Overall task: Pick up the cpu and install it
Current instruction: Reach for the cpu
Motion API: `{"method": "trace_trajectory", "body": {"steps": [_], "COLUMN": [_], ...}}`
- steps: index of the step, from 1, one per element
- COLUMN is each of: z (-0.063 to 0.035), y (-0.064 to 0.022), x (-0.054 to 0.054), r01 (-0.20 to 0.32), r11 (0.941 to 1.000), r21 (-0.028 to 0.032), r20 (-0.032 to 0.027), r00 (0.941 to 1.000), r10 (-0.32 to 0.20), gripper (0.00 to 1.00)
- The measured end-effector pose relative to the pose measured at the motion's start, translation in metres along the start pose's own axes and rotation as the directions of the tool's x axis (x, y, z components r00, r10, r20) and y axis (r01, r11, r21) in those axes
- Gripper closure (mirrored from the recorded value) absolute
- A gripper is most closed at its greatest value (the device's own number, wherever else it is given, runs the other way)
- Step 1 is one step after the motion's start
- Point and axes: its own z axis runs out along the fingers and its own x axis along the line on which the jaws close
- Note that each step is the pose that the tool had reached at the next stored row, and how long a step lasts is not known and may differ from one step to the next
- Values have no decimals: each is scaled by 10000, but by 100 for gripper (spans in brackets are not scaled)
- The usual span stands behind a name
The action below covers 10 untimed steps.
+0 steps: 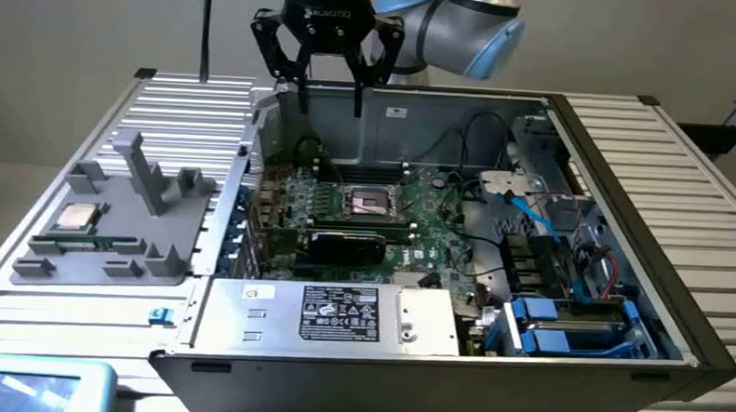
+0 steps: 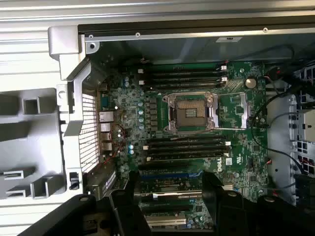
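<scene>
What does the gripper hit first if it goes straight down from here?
Likely the expansion slots on the motherboard, framed by the fingers of the open gripper, not the socket. Height above the board is unclear. The cpu lies off that line, on the grey tray.

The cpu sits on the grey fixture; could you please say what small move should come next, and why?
Probably shift the gripper toward the exterior view's left, over the cpu: its jaws hang open and empty above the computer case, while the cpu lies outside it on the grey fixture.
</scene>
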Motion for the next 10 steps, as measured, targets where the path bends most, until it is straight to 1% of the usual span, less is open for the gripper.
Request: {"method": "trace_trajectory", "body": {"steps": [10], "z": [0], "y": [0], "x": [0], "r01": [0], "r11": [10000], "r21": [0], "r20": [0], "r00": [10000], "r10": [0], "gripper": [38]}}
